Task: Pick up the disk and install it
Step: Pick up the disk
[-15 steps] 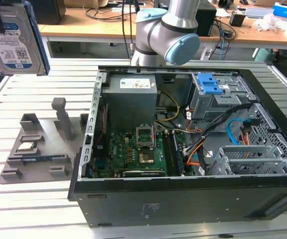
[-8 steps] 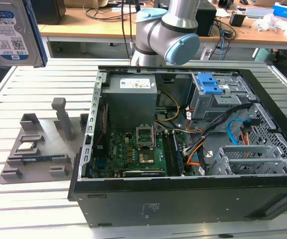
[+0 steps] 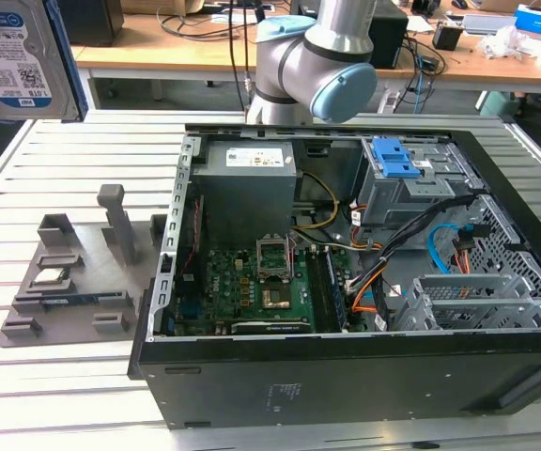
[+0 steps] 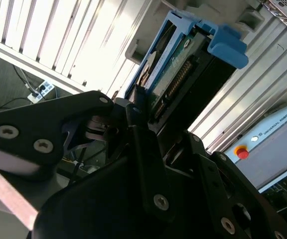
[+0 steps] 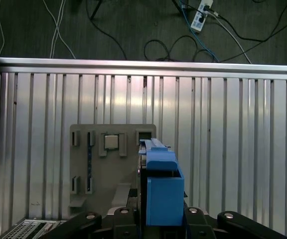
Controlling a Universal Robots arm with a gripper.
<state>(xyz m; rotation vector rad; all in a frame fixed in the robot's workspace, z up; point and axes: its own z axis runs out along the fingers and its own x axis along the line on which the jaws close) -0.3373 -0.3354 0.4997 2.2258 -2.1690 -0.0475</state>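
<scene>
**Claw** [image 4: 137,105]: clenched on the disk. In the second wrist view, black fingers [image 4: 133,124] press in from either side of the drive's near end.

**The disk** [image 4: 176,62]: held in the claw, clear of the table.
- In the second wrist view its long axis runs straight out from the claw, away from the wrist. The connector edge and blue side rails face the camera.
- In the first wrist view it is edge-on, with one blue rail [image 5: 161,181] pointing down at the table.
- In the exterior view it hangs high at the left [image 3: 17,52], label side towards the camera and roughly upright.

**Grey fixture tray** [image 5: 133,130]: flat on the table, below and just beside the disk's far end in the first wrist view. A small square chip [image 5: 112,142] sits in one pocket. In the exterior view the tray [image 3: 83,315] lies at the left of the case.

**Computer case** [image 3: 327,385]: open side up on the table [image 3: 64,404].
- Its blue-latched drive cage [image 3: 397,178] sits in the far corner at the exterior view's right.
- A grey power-supply box [image 3: 247,183] sits in the far left corner, well apart from the cage.
- The disk is well apart from the cage, which lies across the whole case towards the exterior view's right and lower than the disk.
- No disk is seated in the case, judging by these views.

**Arm** [image 3: 317,56]: rises behind the case's far wall.
</scene>
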